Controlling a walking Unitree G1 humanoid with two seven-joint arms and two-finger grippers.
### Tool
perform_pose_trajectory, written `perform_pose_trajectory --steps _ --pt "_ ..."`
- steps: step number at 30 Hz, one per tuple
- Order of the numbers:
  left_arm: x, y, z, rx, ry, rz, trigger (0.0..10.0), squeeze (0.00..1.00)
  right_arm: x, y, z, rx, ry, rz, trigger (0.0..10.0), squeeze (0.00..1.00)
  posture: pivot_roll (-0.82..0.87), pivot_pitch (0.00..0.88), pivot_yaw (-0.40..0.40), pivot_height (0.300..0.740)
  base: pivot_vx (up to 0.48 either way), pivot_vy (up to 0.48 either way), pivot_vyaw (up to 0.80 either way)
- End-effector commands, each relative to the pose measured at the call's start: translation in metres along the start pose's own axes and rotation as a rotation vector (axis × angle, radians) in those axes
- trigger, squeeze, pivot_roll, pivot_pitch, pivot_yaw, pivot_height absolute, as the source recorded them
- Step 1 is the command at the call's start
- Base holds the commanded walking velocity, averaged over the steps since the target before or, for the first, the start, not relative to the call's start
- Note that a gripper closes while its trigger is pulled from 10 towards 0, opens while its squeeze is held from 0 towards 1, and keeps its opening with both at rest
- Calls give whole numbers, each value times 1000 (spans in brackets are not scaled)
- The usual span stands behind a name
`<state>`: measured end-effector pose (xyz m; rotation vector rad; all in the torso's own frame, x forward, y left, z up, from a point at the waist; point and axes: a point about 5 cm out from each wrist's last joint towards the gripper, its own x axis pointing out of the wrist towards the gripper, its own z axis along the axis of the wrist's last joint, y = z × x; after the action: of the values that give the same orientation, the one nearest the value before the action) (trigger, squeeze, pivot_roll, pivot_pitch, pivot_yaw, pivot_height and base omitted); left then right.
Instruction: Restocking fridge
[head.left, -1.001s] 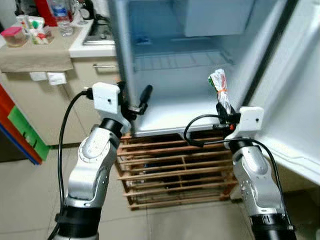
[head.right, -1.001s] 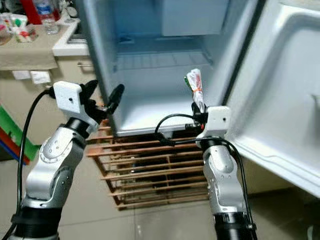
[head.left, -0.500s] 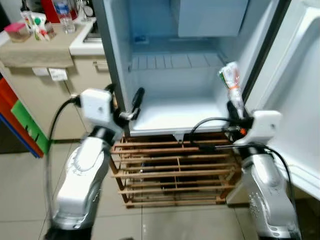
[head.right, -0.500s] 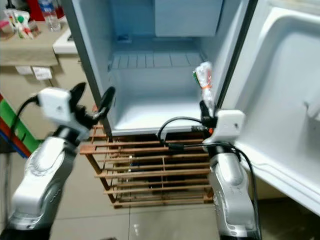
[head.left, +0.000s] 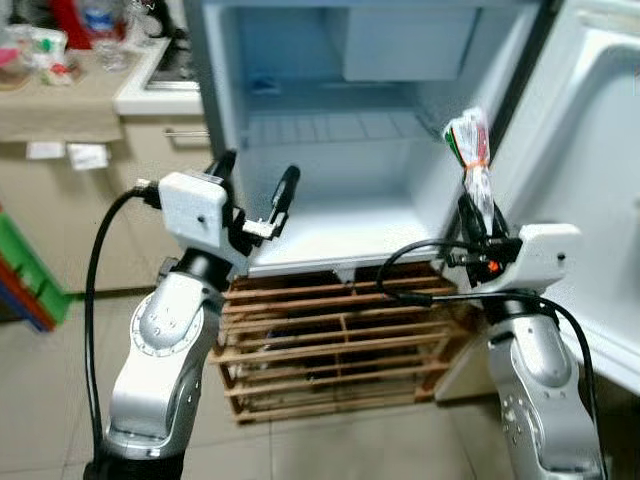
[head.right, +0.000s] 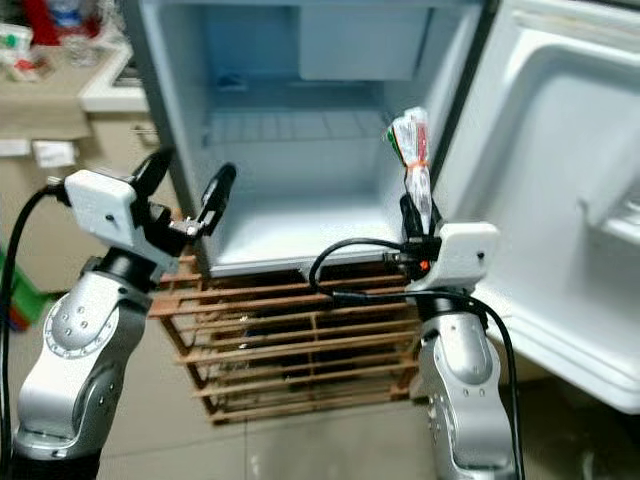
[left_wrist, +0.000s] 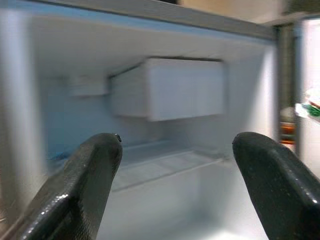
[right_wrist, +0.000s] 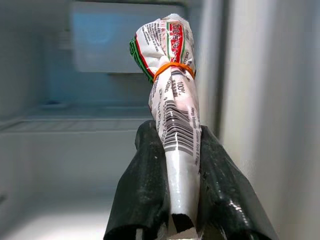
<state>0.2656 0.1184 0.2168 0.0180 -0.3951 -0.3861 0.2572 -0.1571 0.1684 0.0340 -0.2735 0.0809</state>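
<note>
From my left eye, my right gripper (head.left: 478, 222) stands in front of the open fridge (head.left: 340, 150), near its right wall and the hinge side of the fridge door (head.left: 600, 160). It is clamped on the lower end of a rolled food packet (head.left: 472, 160), which stands upright, its long axis vertical, with an orange rubber band (head.left: 480, 163) round the upper part. The fridge floor (head.left: 330, 225) lies ahead of the packet and a little to my left, and the wire shelf (head.left: 330, 125) sits higher and further back. My left gripper (head.left: 255, 195) hovers at the fridge's left front edge, fingers spread wide and holding nothing.

From my right eye, the packet again rises just before the right side of the cavity, above the wooden rack (head.right: 300, 340) the fridge rests on. The right arm is plainly the one nearer the spot, since it already carries the load.

In the left wrist view, my two black fingers (left_wrist: 82, 190) stand well apart with the bare interior and the freezer box (left_wrist: 175, 90) between them.

In the right wrist view, both pads (right_wrist: 145, 190) press the packet from either side, barcode facing the camera. I judge the next move is a forward reach, then tipping or lowering the packet onto the floor.
</note>
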Motion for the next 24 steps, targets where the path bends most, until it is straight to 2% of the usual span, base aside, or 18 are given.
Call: perform_pose_trajectory --steps 1,9,14,19,22,24 --pt "4 -7 0 -7 -3 -49 10000 0 2 -4 -4 -10 17 -9 10000 0 -56 0 -5 740 480 0 0" --pt "12 -15 7 -40 -34 -111 10000 0 2 -1 -17 40 79 -15 10000 0 -56 0 -3 740 472 0 0" --pt "18 -22 16 -50 -66 -173 10000 0 1 -1 -28 66 135 -14 10000 0 -52 0 -2 740 0 0 0" --pt "23 -22 18 -100 -49 -193 10000 0 0 0 -40 84 194 -5 10000 0 -48 0 2 740 0 0 0" --pt "27 -19 19 -110 -38 -198 10000 0 3 4 -51 104 242 21 10000 0 -45 0 14 740 0 0 0" --pt "30 -16 17 -101 -9 -205 10000 0 12 9 -61 114 281 45 10000 0 -45 0 20 740 0 0 0"
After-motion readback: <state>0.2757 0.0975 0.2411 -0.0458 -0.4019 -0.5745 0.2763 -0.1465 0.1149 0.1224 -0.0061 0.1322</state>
